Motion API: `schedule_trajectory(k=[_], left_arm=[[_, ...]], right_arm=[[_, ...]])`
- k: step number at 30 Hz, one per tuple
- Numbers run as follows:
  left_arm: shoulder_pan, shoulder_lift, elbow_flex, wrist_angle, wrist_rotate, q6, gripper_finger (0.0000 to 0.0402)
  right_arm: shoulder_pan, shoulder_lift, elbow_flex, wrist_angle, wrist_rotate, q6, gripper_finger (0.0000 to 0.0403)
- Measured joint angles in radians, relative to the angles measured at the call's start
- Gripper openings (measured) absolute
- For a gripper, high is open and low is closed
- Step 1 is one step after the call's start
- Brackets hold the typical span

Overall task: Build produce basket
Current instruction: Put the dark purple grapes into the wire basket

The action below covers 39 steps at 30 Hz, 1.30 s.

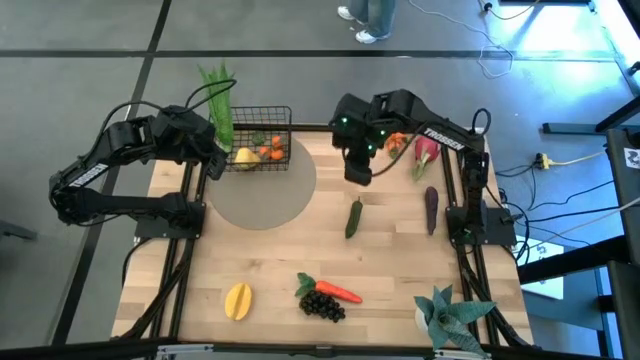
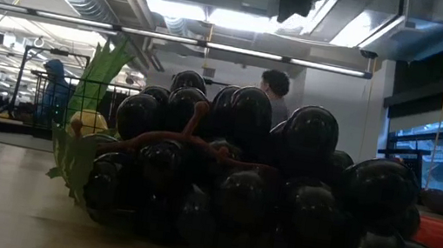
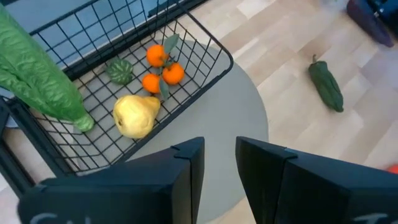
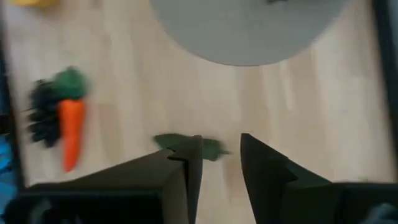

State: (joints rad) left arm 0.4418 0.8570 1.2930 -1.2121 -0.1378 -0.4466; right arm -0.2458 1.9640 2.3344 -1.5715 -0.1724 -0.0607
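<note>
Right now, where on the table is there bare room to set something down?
Bare wood lies between the grey mat and the mango, left of the cucumber. Another patch sits between the carrot and the eggplant. It is crowded at the near edge by the grapes and the plant.

Bare wood around cucumber (image 1: pixel 354 217), tall leek (image 1: pixel 218 100) crowding basket (image 1: pixel 282 118) left side, right half open above
</note>
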Motion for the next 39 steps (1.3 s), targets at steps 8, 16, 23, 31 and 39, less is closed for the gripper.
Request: schedule_trajectory(k=[8, 16, 23, 31, 39], left_arm=[[0.000, 0.000, 0.000, -0.060, 0.004, -0.024, 0.0080], [0.000, 0.000, 0.000, -0.062, 0.005, -0.023, 0.0080], [0.000, 0.000, 0.000, -0.061, 0.005, -0.018, 0.0080], [0.000, 0.000, 0.000, -0.060, 0.047, 0.063, 0.0080], [0.000, 0.000, 0.000, -0.059, 0.210, 0.243, 0.0080]], right_arm=[[0.066, -0.056, 0.000, 0.001, -0.008, 0.029, 0.0097], [0.091, -0.156, 0.000, 0.000, 0.119, 0.209, 0.0097], [0.184, -0.161, 0.000, 0.000, 0.051, 0.320, 0.0097], [0.309, -0.228, -0.190, 0.001, 0.136, 0.524, 0.0097], [0.442, -0.258, -0.460, 0.244, 0.010, 0.792, 0.0097]])
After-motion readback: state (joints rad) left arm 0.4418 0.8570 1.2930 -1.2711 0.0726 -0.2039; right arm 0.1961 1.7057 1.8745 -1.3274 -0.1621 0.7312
